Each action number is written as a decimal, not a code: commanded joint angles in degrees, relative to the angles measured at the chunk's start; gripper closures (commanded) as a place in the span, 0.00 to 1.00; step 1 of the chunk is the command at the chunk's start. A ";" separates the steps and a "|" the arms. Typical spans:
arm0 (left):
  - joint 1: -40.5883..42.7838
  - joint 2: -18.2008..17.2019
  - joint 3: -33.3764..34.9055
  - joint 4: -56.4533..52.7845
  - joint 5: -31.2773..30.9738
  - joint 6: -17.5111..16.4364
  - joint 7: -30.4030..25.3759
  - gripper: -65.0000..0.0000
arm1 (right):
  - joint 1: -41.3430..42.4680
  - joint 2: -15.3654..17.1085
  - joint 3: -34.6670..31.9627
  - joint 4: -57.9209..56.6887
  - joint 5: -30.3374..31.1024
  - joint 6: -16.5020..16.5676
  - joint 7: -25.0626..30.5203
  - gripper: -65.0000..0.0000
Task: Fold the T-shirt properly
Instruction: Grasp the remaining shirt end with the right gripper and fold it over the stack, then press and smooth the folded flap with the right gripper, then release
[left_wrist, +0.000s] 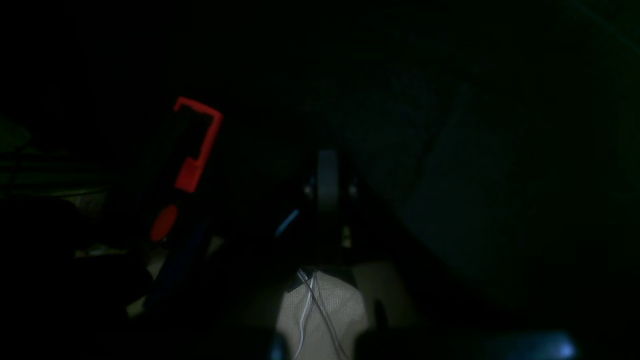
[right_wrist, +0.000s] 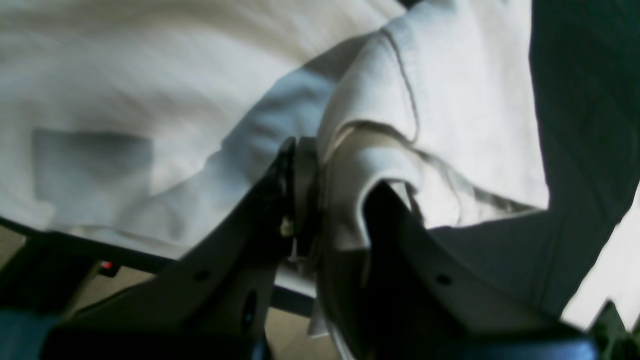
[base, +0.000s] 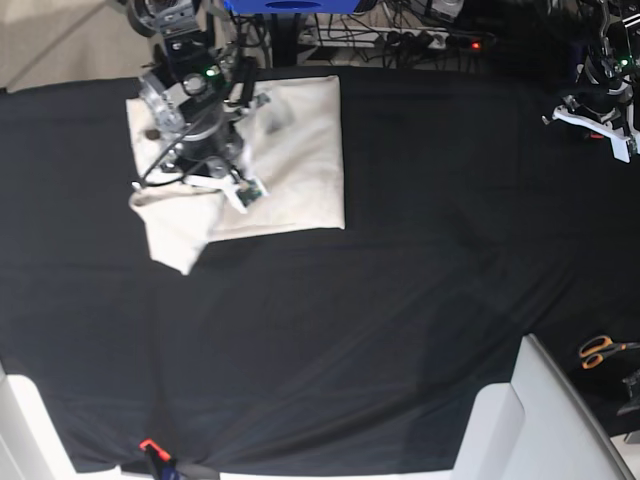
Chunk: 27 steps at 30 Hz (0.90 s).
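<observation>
The cream T-shirt (base: 295, 150) lies partly folded on the black cloth at the table's far left in the base view, with a loose flap (base: 178, 235) hanging toward the front. My right arm (base: 190, 125) stands over its left part. In the right wrist view my right gripper (right_wrist: 325, 165) is shut on a bunched, hemmed fold of the T-shirt (right_wrist: 380, 100). My left arm (base: 600, 110) is at the far right edge, well away from the shirt. The left wrist view is very dark, and there the left gripper (left_wrist: 327, 175) is shut on nothing.
A black cloth (base: 400, 280) covers the table. Orange-handled scissors (base: 600, 350) lie at the right edge. White boxes (base: 545, 420) stand at the front right. A red clamp (base: 150, 447) grips the front edge, and another red clamp (left_wrist: 197, 145) shows beside the left gripper.
</observation>
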<state>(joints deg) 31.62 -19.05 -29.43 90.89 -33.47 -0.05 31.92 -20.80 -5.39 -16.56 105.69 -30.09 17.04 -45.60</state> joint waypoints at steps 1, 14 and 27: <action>0.25 -0.86 -0.42 0.93 -0.15 -0.08 -1.20 1.00 | 0.45 -0.72 -0.19 0.90 -0.46 -0.47 0.73 1.00; 0.16 -0.86 -0.42 0.93 -0.15 -0.08 -1.20 1.00 | 2.29 -0.81 -4.06 -2.17 2.00 -0.47 -2.44 1.00; 0.16 -0.86 -0.42 0.84 -0.15 -0.08 -1.20 1.00 | 1.68 -0.11 -12.23 -3.14 2.17 -6.88 -2.53 1.00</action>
<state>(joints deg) 31.59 -19.07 -29.43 90.89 -33.47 -0.03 31.92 -19.09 -5.15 -28.60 101.78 -27.44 10.26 -49.08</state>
